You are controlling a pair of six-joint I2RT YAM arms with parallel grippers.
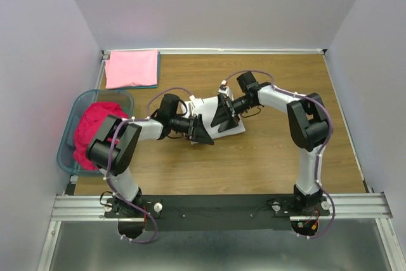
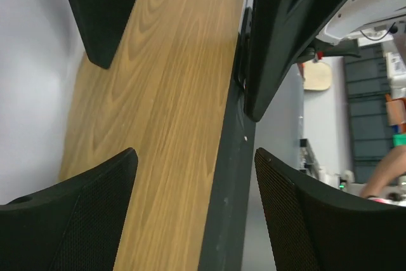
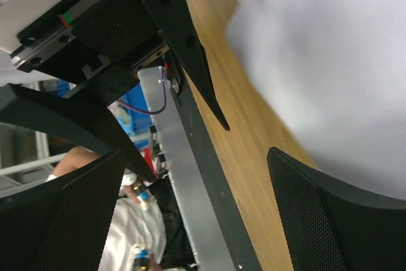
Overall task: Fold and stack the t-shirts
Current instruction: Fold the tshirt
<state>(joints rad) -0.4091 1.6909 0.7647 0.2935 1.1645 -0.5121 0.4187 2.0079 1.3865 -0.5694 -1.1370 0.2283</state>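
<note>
A folded white t-shirt point(image 1: 204, 107) lies at the table's middle; it also shows in the right wrist view point(image 3: 330, 61). My right gripper point(image 1: 222, 117) hovers over it, open and empty point(image 3: 196, 157). My left gripper point(image 1: 204, 132) is at the shirt's near left edge, open and empty point(image 2: 195, 157), facing the right one; the right gripper's fingers point(image 2: 285, 30) show in the left wrist view. A folded light pink t-shirt point(image 1: 132, 68) lies at the back left corner. A crumpled magenta-red t-shirt point(image 1: 95, 128) fills the teal basket point(image 1: 71, 109).
The wooden table point(image 1: 266, 163) is walled at the back and both sides. The teal basket stands at the left edge beside my left arm. The black and metal rail point(image 1: 222, 204) with the arm bases runs along the near edge.
</note>
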